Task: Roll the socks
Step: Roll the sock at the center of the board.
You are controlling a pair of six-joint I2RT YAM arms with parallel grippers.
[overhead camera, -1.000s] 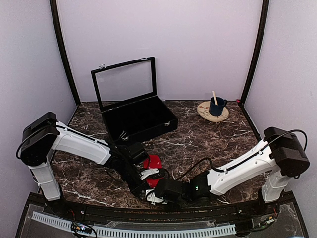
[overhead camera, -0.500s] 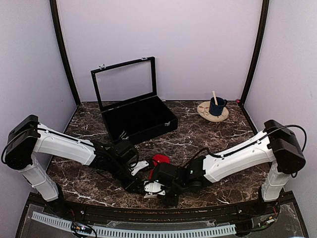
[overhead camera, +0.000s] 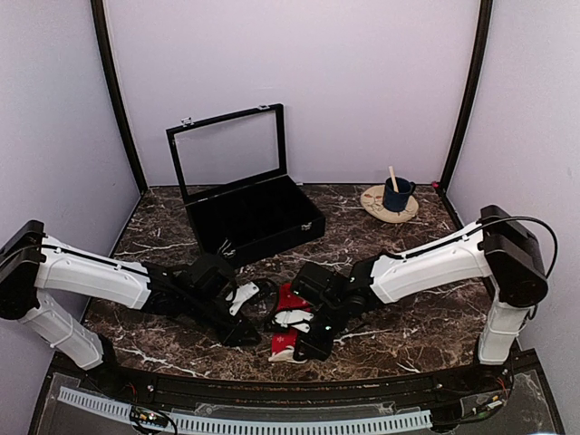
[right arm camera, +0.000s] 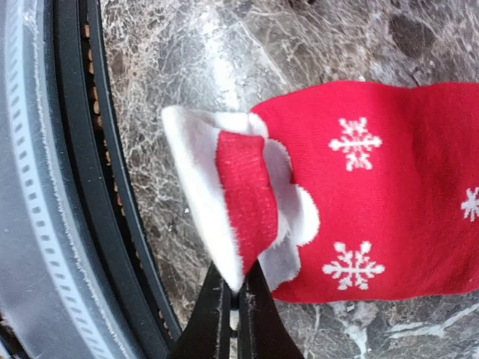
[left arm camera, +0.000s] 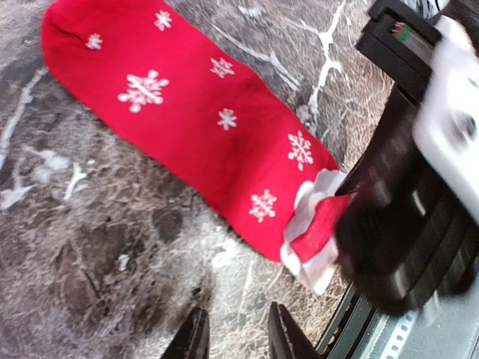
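1. Table (overhead camera: pixel 381 254): marbled top, as I view it.
2. Left arm (overhead camera: pixel 100 276): stretched low toward near-edge centre; left gripper (left arm camera: pixel 238 342) slightly parted, empty, just beside the socks (overhead camera: pixel 288 297).
3. Right arm (overhead camera: pixel 426 267): reaching low, wrist bent down; right gripper (right arm camera: pixel 233 292) pinched tight on the socks' white cuff (right arm camera: pixel 198 172).
4. Socks: flat at near-edge centre.

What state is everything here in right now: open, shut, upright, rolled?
socks, flat on the table, unrolled, white cuff pinched
left fingers, open, empty
right fingers, shut on the socks' cuff
black case, lid open
mug, upright, stick inside
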